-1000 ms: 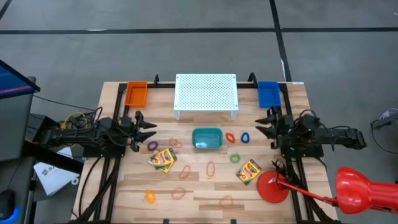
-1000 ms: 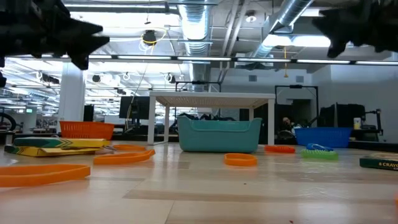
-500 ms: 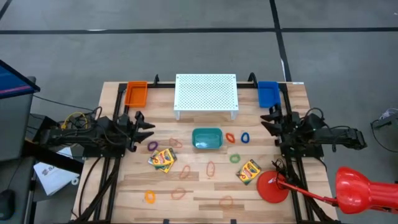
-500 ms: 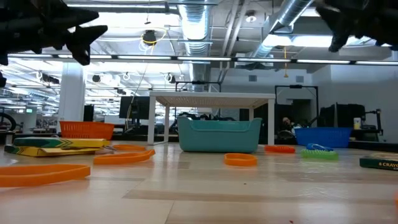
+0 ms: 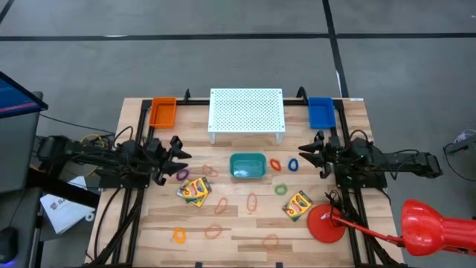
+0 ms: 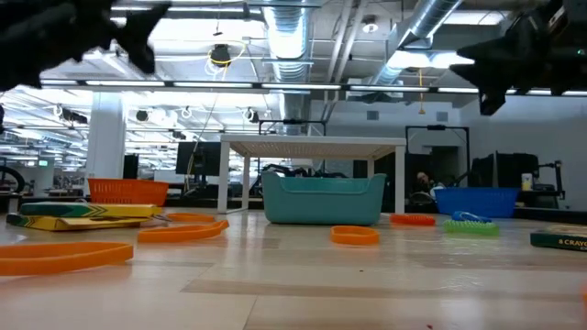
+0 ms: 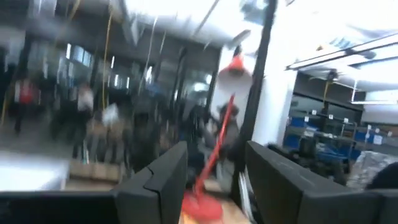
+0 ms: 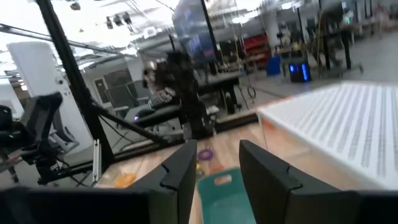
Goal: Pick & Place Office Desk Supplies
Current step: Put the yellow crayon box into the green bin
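A wooden table point(image 5: 245, 231) seen from above, with rubber-band loops scattered over its middle and near half and three crayon boxes lying flat among them. The two stacked left crayon boxes lie just below and to the right of the left gripper point(image 5: 181, 154); a purple rubber band point(image 5: 183, 174) lies between them, close under the fingertips. The left gripper hangs above the table with its fingers spread apart and nothing between them — its wrist view shows the two dark fingers point(image 7: 160, 180) parted, with only the blurred room beyond.

The right gripper point(image 5: 304, 154) hangs above the right side of the table, also spread and empty. A blue rubber band point(image 5: 293, 164) lies just under its tips, with an orange-red rubber band point(image 5: 275, 164) beside that and a green rubber band point(image 5: 280, 190) a little nearer the front. The right crayon box point(image 5: 297, 205) lies below this gripper, near a red round disc point(image 5: 325, 223).

Between the two grippers sits a small teal bin point(image 5: 247, 165), with a white perforated stand point(image 5: 246, 110) behind it. An orange tray point(image 5: 162, 112) and a blue tray point(image 5: 320, 112) occupy the far corners. More orange loops point(image 5: 251, 201) lie toward the front edge — none touched by either gripper.
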Tool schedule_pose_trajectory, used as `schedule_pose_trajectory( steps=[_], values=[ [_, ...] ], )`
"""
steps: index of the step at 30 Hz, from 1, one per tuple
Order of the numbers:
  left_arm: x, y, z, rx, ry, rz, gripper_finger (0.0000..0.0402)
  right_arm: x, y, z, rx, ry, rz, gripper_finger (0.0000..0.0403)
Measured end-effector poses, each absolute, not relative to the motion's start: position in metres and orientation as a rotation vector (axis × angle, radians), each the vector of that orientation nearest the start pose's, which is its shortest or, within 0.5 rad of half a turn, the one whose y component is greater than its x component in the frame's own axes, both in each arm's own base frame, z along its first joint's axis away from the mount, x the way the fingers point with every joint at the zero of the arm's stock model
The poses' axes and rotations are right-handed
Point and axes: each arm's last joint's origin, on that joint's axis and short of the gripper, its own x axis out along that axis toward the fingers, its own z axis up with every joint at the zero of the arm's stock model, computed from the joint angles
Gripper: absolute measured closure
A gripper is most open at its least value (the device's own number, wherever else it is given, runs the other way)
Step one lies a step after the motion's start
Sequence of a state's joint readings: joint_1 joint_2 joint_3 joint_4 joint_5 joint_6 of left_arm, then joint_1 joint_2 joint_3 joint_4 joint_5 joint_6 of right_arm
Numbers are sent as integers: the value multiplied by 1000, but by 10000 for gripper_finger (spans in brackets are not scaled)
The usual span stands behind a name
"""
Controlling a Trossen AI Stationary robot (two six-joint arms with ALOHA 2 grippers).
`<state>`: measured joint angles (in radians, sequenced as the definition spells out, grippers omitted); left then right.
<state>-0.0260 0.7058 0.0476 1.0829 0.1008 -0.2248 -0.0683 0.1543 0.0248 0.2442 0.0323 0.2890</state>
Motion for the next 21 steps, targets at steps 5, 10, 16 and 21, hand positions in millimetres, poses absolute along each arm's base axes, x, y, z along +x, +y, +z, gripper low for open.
schedule_pose_trajectory(
  steps=[5,10,16,21],
  values=[
    [161,-4,248,-34,-351,-72,228,107,-9,184,322,-153,-88,285],
    [177,4,281,32,213,140,221,106,-11,189,319,-212,-146,284],
    [171,8,278,-132,627,299,203,105,-15,188,326,-213,-235,284],
    [164,6,244,-350,803,318,173,105,-16,186,337,-203,-257,284]
  ],
)
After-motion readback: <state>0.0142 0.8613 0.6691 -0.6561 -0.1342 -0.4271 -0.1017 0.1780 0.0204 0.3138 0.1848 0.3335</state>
